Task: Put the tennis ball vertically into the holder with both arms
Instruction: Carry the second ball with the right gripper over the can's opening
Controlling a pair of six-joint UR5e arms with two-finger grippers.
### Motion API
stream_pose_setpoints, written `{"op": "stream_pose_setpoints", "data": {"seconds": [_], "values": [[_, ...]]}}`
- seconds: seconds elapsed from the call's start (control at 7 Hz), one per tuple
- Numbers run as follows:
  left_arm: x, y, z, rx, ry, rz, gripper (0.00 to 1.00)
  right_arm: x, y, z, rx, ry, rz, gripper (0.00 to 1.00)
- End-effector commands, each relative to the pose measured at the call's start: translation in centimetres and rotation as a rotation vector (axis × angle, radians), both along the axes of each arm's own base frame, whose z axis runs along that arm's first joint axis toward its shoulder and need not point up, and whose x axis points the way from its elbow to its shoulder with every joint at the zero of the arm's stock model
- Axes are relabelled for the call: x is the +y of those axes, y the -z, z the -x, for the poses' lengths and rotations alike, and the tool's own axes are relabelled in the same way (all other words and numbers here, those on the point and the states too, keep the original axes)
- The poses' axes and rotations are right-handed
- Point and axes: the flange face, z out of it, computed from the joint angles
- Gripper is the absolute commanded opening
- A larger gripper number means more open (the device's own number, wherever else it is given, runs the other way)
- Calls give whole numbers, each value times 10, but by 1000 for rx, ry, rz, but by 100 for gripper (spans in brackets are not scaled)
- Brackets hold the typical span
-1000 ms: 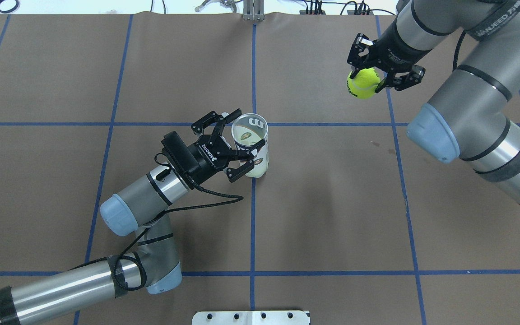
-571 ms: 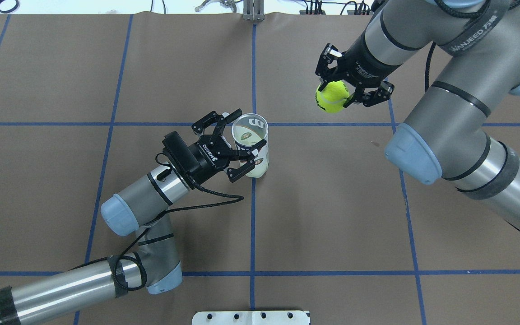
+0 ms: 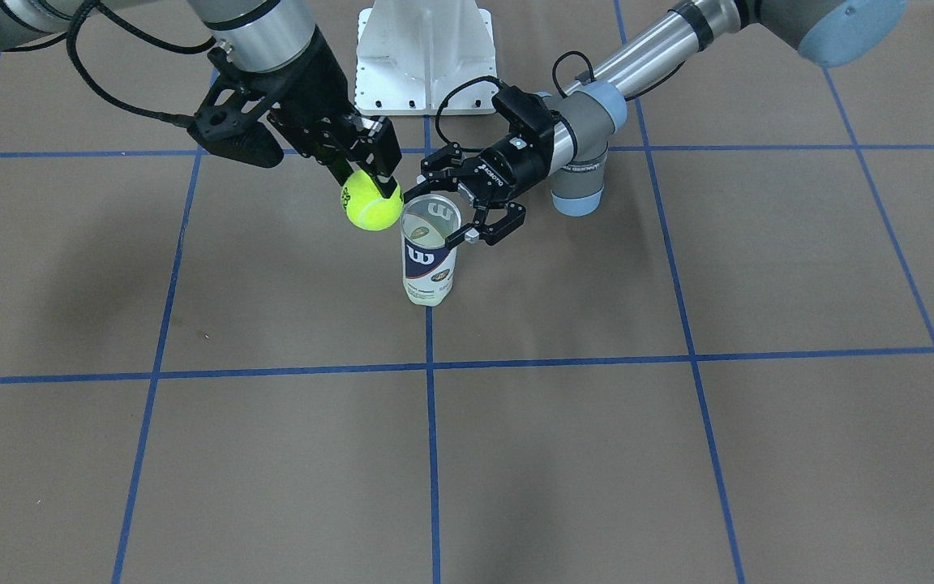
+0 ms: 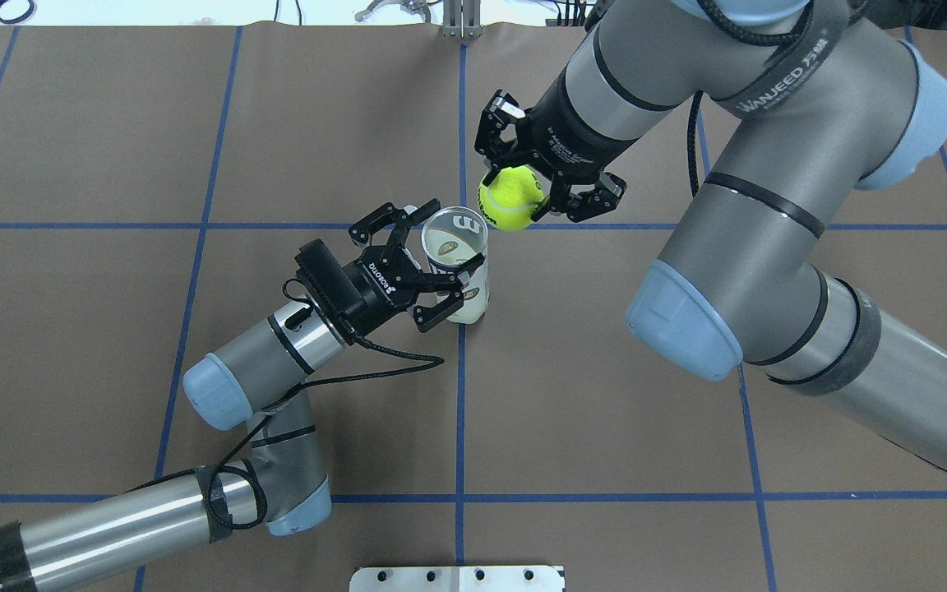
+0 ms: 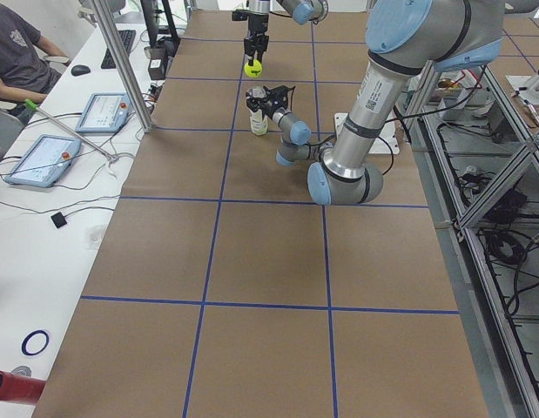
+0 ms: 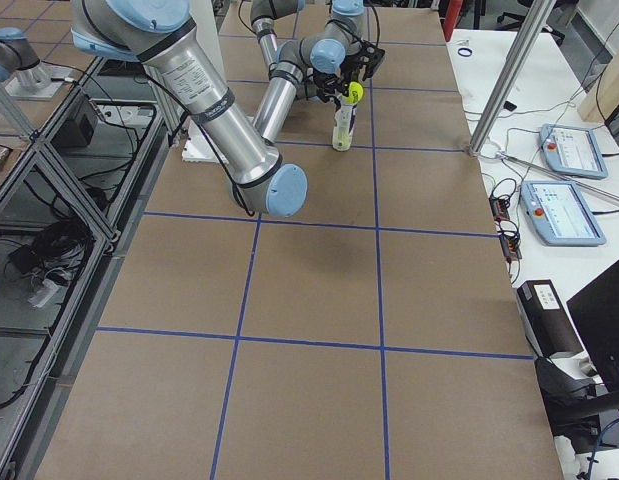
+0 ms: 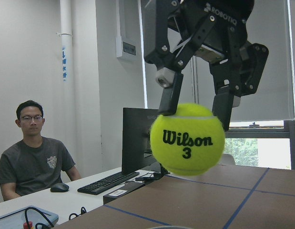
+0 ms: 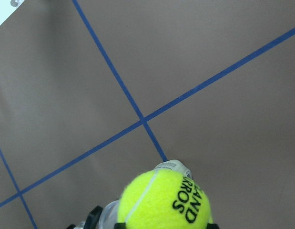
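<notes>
Beside the holder point(image 4: 473, 298) (upright), right gripper point(image 4: 516, 194) dangles ball point(image 4: 506, 201).

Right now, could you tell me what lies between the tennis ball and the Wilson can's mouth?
Nothing: in the front-facing view the tennis ball hangs beside the Wilson can, at its rim.

The clear holder point(image 4: 473, 298), with a navy-and-white Wilson label, stands upright on the bench with its mouth open, the open left tool point(image 4: 441, 247) around it. The yellow tennis ball point(image 4: 506, 201) hangs pinched in the right tool point(image 4: 513, 196), just beside the mouth at two o'clock.
</notes>
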Motion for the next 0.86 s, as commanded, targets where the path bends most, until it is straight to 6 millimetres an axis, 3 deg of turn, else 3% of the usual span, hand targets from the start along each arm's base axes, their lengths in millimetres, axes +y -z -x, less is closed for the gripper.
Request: {"op": "stream_pose_setpoints", "data": {"seconds": [0.0, 0.14, 0.71], "values": [[0, -1, 1, -1, 0, 0, 88, 18, 14, 28, -10, 27, 11, 0], [0, 0, 0, -1, 0, 0, 88, 26, 15, 46, 9, 18, -9, 0], [0, -6, 1, -8, 0, 3, 88, 14, 16, 58, 17, 13, -22, 0]]}}
